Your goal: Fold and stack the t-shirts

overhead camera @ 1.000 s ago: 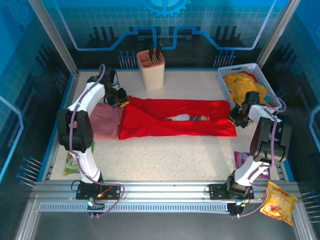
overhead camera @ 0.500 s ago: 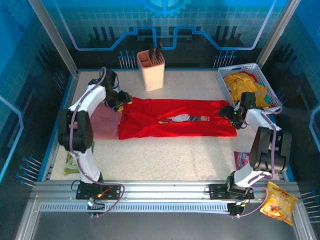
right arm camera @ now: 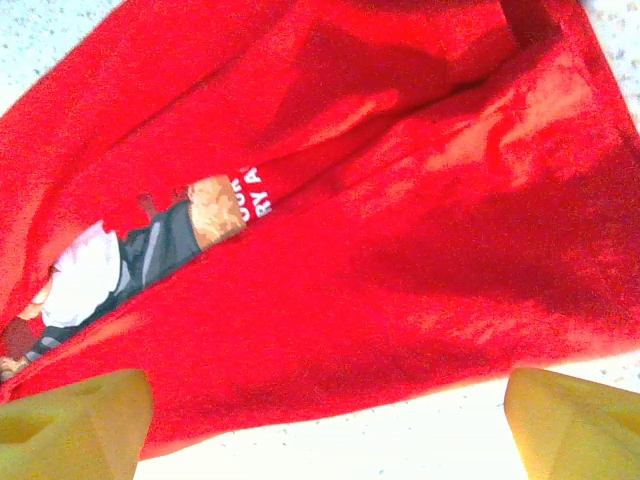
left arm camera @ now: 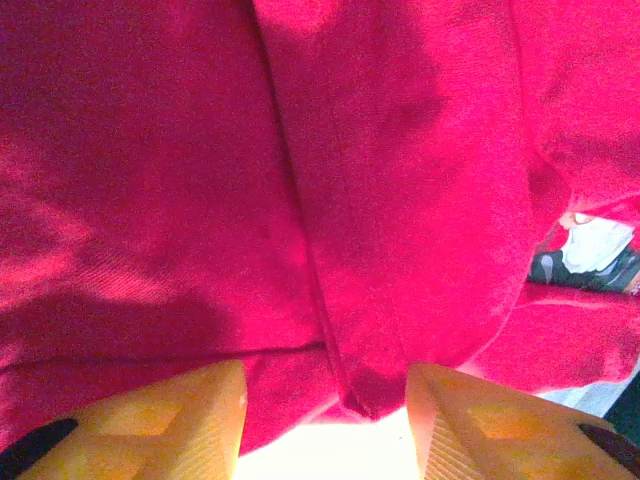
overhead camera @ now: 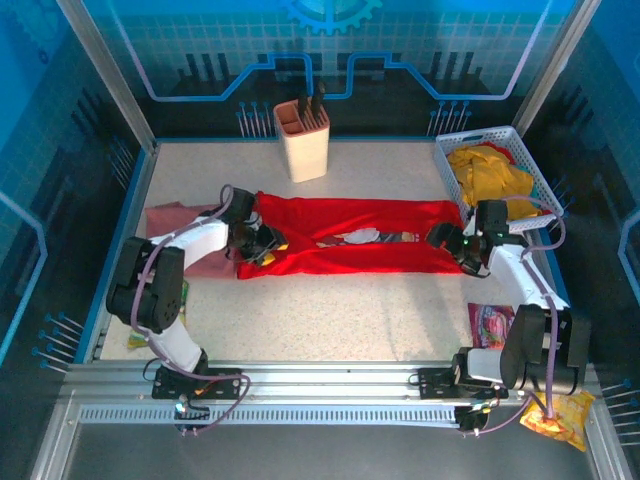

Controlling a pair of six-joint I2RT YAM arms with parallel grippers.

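Both arms have swung inward over the red tee (overhead camera: 350,240). Left gripper (overhead camera: 264,246) gapes halfway, right gripper (overhead camera: 441,239) wide; neither holds cloth.

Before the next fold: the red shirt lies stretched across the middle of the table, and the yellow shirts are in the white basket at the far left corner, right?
Not quite. The basket holding the yellow shirts sits at the far right corner, not the left, as the top view shows. The red shirt does lie stretched across the middle of the table.
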